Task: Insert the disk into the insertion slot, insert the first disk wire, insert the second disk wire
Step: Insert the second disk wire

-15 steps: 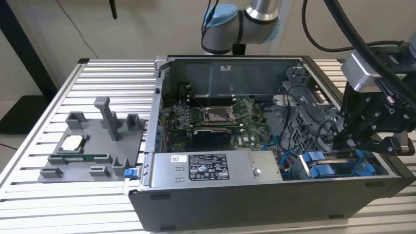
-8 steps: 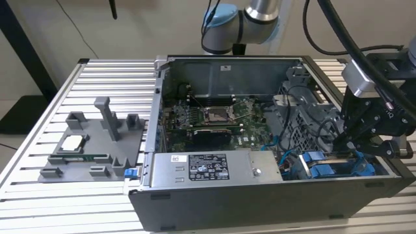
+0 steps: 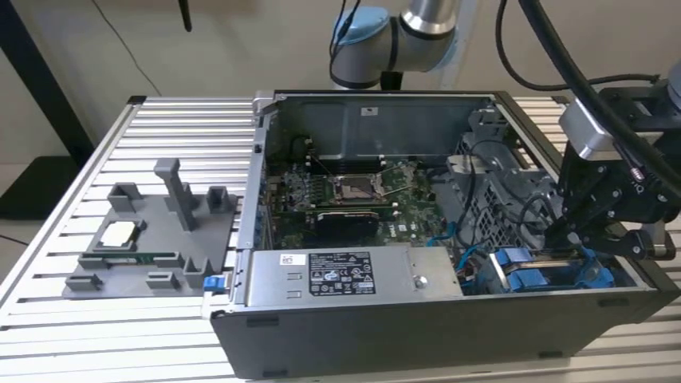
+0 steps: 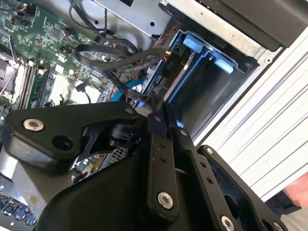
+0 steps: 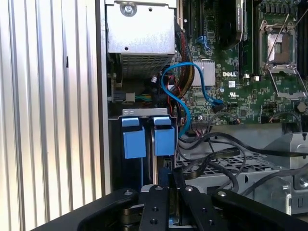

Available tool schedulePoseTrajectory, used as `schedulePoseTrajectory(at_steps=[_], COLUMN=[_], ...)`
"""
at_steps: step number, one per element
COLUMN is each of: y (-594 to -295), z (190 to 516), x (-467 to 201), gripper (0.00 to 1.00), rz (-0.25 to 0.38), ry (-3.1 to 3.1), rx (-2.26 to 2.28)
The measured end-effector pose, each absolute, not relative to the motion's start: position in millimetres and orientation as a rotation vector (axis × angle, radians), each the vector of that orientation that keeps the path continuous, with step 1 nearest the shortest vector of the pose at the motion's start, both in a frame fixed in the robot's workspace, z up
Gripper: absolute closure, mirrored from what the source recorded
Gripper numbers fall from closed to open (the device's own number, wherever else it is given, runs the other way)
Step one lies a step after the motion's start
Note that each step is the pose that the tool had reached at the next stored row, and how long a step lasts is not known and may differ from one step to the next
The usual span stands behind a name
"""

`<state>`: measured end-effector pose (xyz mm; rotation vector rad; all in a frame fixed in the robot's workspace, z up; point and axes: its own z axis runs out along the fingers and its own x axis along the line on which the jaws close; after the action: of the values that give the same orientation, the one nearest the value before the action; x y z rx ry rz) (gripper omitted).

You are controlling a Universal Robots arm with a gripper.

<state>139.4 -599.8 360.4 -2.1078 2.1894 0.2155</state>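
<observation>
The disk [image 4: 180, 79] stands on edge in its blue carrier inside the insertion slot [image 4: 211, 91] of the grey drive cage, at the case's front corner on the exterior view's right. Two blue carrier tabs [image 5: 163, 139] show side by side at the cage's mouth [image 3: 532, 279]. A black connector with red and yellow leads [image 4: 167, 62] sits against the disk's end. My gripper [image 4: 158, 103] hangs over that end, beside the black connector. Its fingers are shut where the blue disk wire [image 4: 126, 90] ends, and the wire's plug is hidden between them. The blue wire [image 5: 185, 115] loops back to the motherboard. In the exterior view the gripper [image 3: 562, 243] reaches down into the cage.
The open computer case lies on a slatted metal table [image 3: 64, 319]. A grey labelled power-supply box [image 3: 340, 275] fills the case's front, with the motherboard [image 3: 352, 191] behind it. Black cables [image 4: 110, 50] loop over the cage near my fingers. A grey fixture with small parts [image 3: 149, 239] stands on the exterior view's left.
</observation>
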Motion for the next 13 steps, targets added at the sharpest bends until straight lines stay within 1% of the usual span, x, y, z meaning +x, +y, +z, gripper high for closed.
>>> schedulePoseTrajectory(at_steps=[13], y=[-599.8], z=[354.8], x=[139.4], gripper=[0.84], rz=[0.216], ry=[2.189], rx=[-2.107])
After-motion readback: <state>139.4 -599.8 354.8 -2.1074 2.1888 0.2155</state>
